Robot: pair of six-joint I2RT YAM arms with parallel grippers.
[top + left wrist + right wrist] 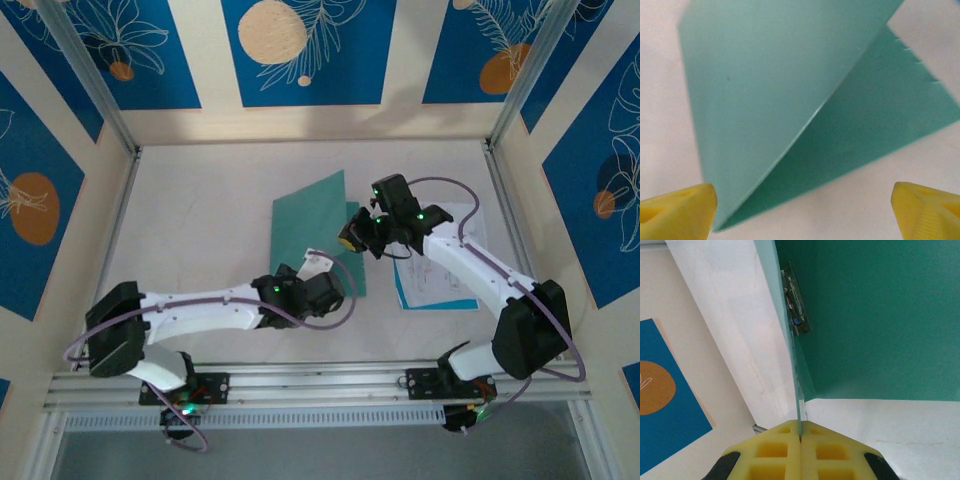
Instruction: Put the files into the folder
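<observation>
The teal-green folder (310,222) lies mid-table with its cover lifted like a book. My right gripper (351,240) is shut on the cover's free edge (799,405) and holds it upright. In the right wrist view the folder's inner face (880,315) fills the right side, with a small clip (796,305) near the hinge. My left gripper (322,262) hovers just in front of the folder, its yellow fingertips (677,212) spread wide with nothing between them. From the left wrist I see the raised cover (765,85) above the lower leaf (880,120). The files (438,285), white sheets with a light-blue edge, lie to the right, partly under my right arm.
Metal frame posts (95,85) and patterned blue walls (300,45) enclose the white table (200,210). A rail (320,385) runs along the near edge by the arm bases. Bare table lies left of the folder.
</observation>
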